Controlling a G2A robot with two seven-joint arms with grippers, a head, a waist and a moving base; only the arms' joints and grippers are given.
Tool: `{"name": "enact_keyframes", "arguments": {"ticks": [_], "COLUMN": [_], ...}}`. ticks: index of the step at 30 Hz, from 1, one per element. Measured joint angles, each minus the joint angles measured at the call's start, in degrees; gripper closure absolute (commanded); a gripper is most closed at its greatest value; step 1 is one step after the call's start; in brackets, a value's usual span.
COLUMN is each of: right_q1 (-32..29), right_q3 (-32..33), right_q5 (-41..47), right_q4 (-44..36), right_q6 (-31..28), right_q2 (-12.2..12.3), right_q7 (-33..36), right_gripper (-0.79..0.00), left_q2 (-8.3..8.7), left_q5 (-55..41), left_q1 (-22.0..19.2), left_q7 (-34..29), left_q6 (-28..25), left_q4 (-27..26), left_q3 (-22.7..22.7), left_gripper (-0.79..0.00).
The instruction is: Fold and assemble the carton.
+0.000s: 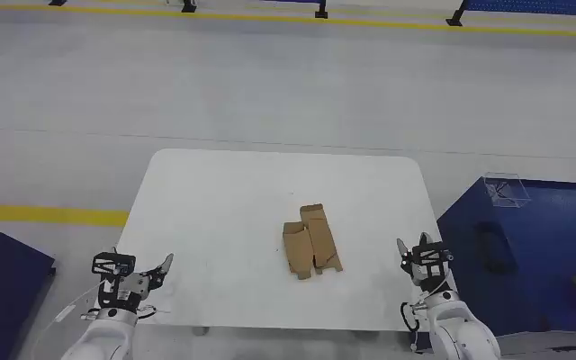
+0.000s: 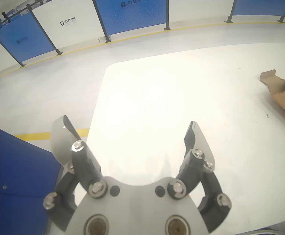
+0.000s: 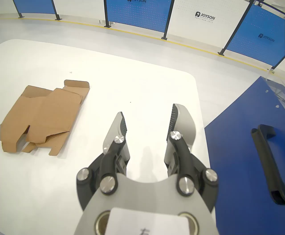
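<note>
A flat, unfolded brown carton (image 1: 310, 240) lies on the white table (image 1: 207, 216), a little right of its middle and toward the front. In the right wrist view the carton (image 3: 42, 113) shows its flaps spread flat. One corner of the carton (image 2: 273, 83) reaches into the left wrist view. My left gripper (image 1: 137, 268) (image 2: 130, 124) hovers open at the table's front left corner, holding nothing. Over the front right edge my right gripper (image 1: 421, 249) (image 3: 147, 115) is open and empty too. Both stand well apart from the carton.
A dark blue bin (image 1: 517, 261) (image 3: 249, 142) with a black handle stands just right of the table. Another blue box (image 1: 18, 270) (image 2: 24, 167) sits off the front left corner. Blue and white barrier panels (image 3: 138, 13) line the far floor.
</note>
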Motion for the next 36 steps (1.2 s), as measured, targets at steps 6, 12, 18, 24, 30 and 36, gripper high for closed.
{"name": "enact_keyframes", "arguments": {"ticks": [6,12,18,24,30,36], "right_q1": [0.00,0.00,0.00,0.00,0.00,0.00], "right_q3": [0.00,0.00,0.00,0.00,0.00,0.00], "right_q5": [0.00,0.00,0.00,0.00,0.00,0.00], "right_q4": [0.00,0.00,0.00,0.00,0.00,0.00], "right_q6": [0.00,0.00,0.00,0.00,0.00,0.00], "right_q2": [0.00,0.00,0.00,0.00,0.00,0.00], "right_q7": [0.00,0.00,0.00,0.00,0.00,0.00], "right_gripper": [-0.387,-0.383,-0.785,-0.785,-0.785,-0.785], "left_q2": [0.00,0.00,-0.20,-1.56,-2.59,-4.45], "left_q5": [0.00,0.00,-0.96,-30.71,-63.36,-77.27], "left_q1": [0.00,0.00,-0.21,-6.50,-16.78,-28.88], "left_q7": [0.00,0.00,-0.96,-19.77,-38.46,-45.06], "left_q6": [0.00,0.00,-0.68,-6.19,-3.39,-3.79], "left_q4": [0.00,0.00,-0.67,-4.13,1.08,14.37], "left_q3": [0.00,0.00,0.61,5.71,12.06,21.67], "left_gripper": [-0.785,-0.785,-0.785,-0.785,-0.785,-0.785]}}
